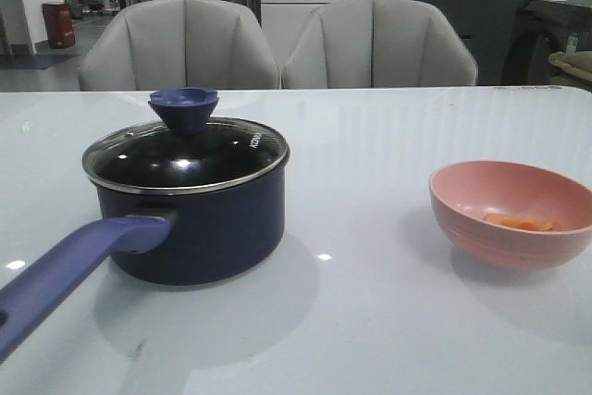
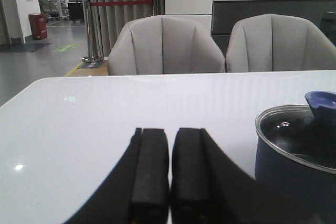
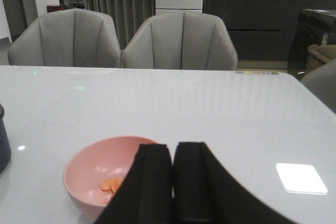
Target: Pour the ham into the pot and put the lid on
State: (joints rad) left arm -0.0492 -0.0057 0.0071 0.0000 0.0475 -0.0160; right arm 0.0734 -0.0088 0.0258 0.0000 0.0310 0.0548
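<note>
Pot sat at the front view's left with the lid already on it, so that lid would need lifting first. Next in size, the pink bowl at right held the ham, unpoured. Left gripper and right gripper were both pressed closed, holding nothing.

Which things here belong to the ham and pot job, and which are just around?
For the job: ham, pink bowl holding it, pot, lid sitting on the pot.
Just around: two grey chairs, white table.
</note>
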